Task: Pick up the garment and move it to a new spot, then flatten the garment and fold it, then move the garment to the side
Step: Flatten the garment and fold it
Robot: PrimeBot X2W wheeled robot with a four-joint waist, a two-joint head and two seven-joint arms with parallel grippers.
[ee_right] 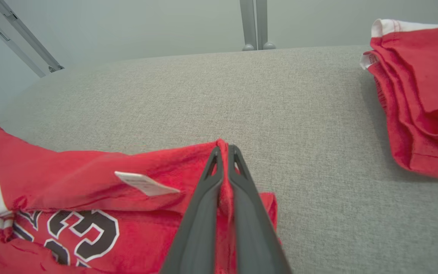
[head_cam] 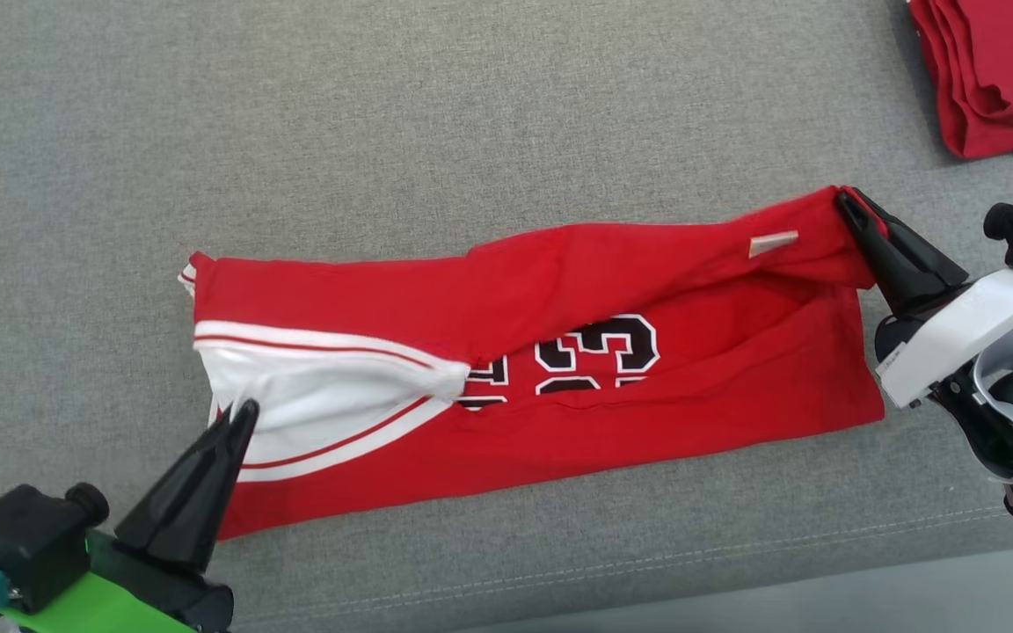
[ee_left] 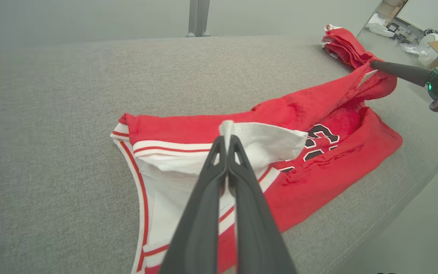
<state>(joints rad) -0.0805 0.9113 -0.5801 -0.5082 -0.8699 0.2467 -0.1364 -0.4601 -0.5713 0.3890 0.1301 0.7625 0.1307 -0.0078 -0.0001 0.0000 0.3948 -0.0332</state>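
Observation:
The garment (head_cam: 559,290) is a red jersey with white trim and black numbers, lying lengthwise across the grey cushion (head_cam: 383,114). My left gripper (head_cam: 238,413) is shut on its white trimmed end, and a pinch of white cloth pokes out past the fingertips (ee_left: 227,133). My right gripper (head_cam: 845,200) is shut on the red hem corner at the far right, which it holds lifted off the cushion (ee_right: 222,146). The jersey (ee_left: 318,114) is stretched between the two, with its upper half folded over the numbers (ee_right: 86,228). A white tag (ee_right: 145,184) shows near the right grip.
A stack of folded red garments (head_cam: 999,70) lies at the cushion's far right corner, close to my right arm (head_cam: 972,325). The cushion's front seam and edge (head_cam: 735,571) run just below the jersey. Bare grey cushion stretches behind it.

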